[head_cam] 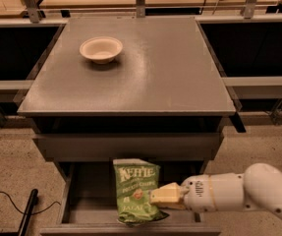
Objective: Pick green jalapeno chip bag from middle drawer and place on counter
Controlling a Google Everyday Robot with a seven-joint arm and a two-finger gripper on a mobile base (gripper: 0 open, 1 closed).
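Above drawer (81,200), gripper (153,196); bag (133,186) seemingly upright.

Ctr (170,77): bowl (101,49); above drawer (84,195): end effector (153,196), prob.

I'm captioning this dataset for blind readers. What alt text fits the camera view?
The robot's gripper, on a white arm from the right, holds the green jalapeno chip bag by its right edge, upright above the open middle drawer. Above, the dark-grey counter bears a cream bowl near its back left.
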